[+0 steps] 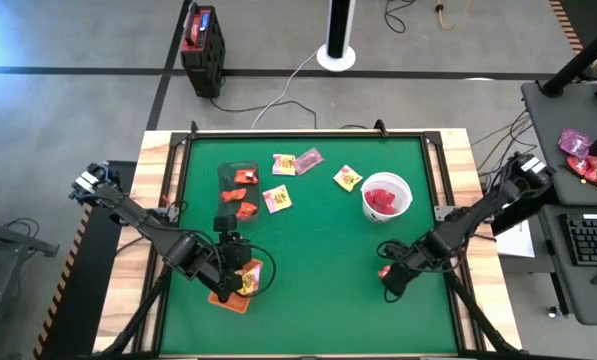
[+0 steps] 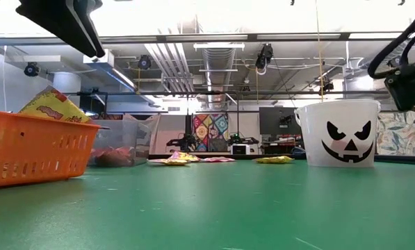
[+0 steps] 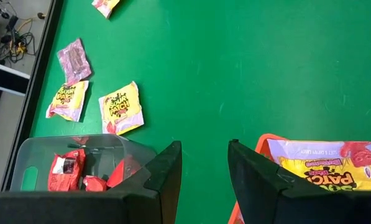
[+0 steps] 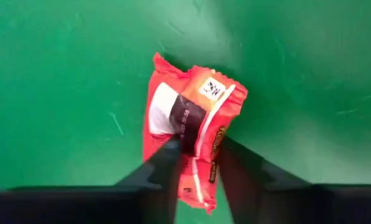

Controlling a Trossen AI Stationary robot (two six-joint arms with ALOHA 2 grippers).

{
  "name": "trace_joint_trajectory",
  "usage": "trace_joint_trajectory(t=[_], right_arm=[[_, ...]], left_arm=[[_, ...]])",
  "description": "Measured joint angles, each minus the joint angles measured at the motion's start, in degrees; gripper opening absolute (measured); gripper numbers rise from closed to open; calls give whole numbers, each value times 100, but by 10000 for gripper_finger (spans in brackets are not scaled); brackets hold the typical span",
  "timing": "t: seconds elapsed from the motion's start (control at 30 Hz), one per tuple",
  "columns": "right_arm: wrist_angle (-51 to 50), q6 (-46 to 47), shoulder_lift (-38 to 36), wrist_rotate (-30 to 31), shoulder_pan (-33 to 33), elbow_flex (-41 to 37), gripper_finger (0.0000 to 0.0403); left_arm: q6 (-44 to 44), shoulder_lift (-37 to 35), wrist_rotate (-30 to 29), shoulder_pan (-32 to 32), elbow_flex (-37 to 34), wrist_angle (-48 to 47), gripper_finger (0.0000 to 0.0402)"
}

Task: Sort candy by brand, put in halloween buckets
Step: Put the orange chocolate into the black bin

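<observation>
My right gripper (image 4: 197, 165) is shut on a red candy packet (image 4: 194, 118), right of table centre, near the front (image 1: 390, 278). My left gripper (image 3: 204, 165) is open over the orange tray's (image 3: 260, 144) edge, at the front left (image 1: 236, 275). A yellow Sour Patch packet (image 3: 325, 165) lies in the tray. The white bucket (image 1: 386, 197) holds red packets. The dark translucent tub (image 3: 79, 163) also holds red packets (image 3: 66, 172). Two yellow packets (image 3: 122, 107) and a purple one (image 3: 73, 59) lie flat on the green mat. My right gripper pinches the red packet between its two fingers (image 4: 166, 165), at one end of the wrapper (image 4: 201, 168). The rest of the packet sticks out past the fingertips, with its white and black label (image 4: 185, 115) showing. In the low view the left gripper is well above the mat.
Another yellow packet (image 1: 347, 178) lies left of the white bucket (image 2: 339, 135). A raised rim (image 1: 308, 134) frames the green mat. The mat's centre and front between the two grippers (image 1: 318, 260) is bare. A red-and-black box (image 1: 202, 45) stands on the floor beyond the table.
</observation>
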Motion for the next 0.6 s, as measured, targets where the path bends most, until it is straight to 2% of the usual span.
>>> trace_joint_trajectory(t=[0.13,0.23,0.33,0.43,0.6], right_arm=[[-29,-7,-152,93,-2,150,20],[-48,-64,-283,426,-2,360,16],[-14,-481,-328,1032,-31,669,13],[139,-1318,-231,1749,-177,1011,12],[1382,-3407,39,2987,-518,1407,12]], left_arm=[[11,0,0,0,0,41,115],[285,0,-7,0,-60,360,115],[900,0,-2,0,-229,1177,115],[1650,0,2,14,-474,2181,115],[2259,-9,5,230,-873,3657,115]])
